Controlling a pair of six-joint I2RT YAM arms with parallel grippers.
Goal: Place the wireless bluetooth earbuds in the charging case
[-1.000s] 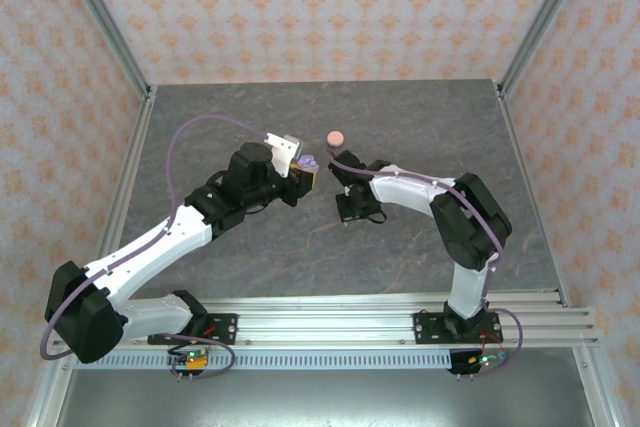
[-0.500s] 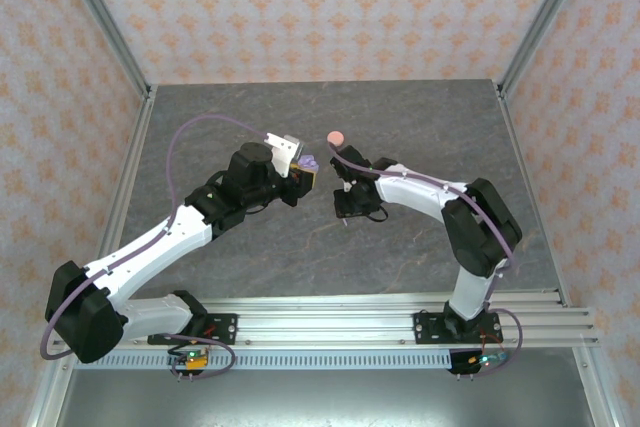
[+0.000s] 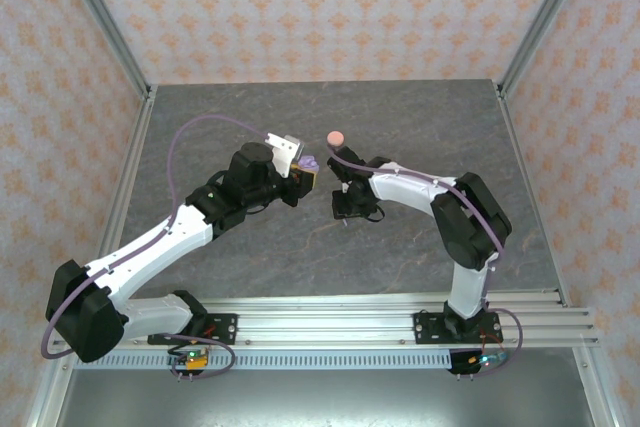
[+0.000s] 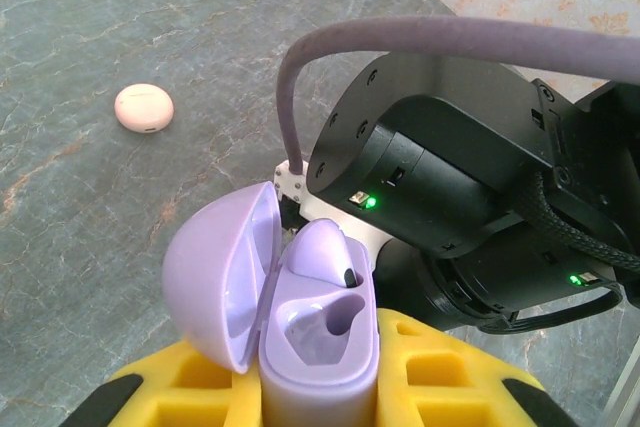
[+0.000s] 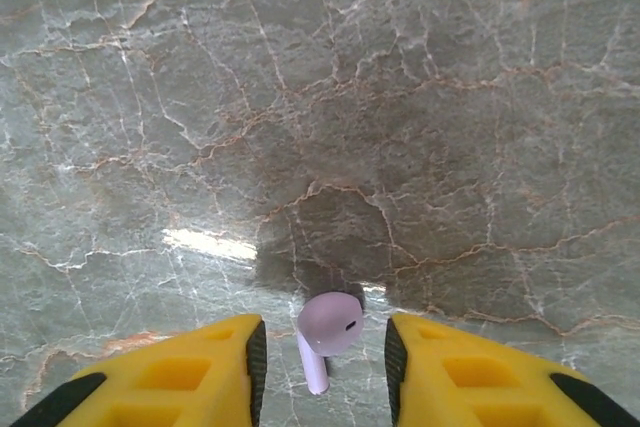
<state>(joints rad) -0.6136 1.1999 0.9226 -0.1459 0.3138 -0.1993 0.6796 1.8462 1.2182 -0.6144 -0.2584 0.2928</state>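
My left gripper (image 4: 320, 392) is shut on a lavender charging case (image 4: 318, 347), held upright with its lid (image 4: 215, 272) swung open to the left. One lavender earbud (image 4: 325, 250) sits in the case's far socket; the near socket is hollow. From above, the case (image 3: 309, 163) is at the left gripper (image 3: 306, 171), mid-table. My right gripper (image 5: 325, 362) stands open over the table, a second lavender earbud (image 5: 328, 329) lying between its yellow fingers (image 5: 205, 367) with a gap on each side. The right gripper (image 3: 345, 213) hangs just right of the case.
A shut pink round case (image 3: 336, 137) lies on the grey marble table (image 3: 420, 127) behind both grippers, and the left wrist view has the pink case (image 4: 144, 108) too. The right arm's black wrist (image 4: 440, 197) is close behind the lavender case.
The right gripper's jaws have parted. The right arm's elbow swung out to the right and came back. The left arm and the lavender case have not moved.
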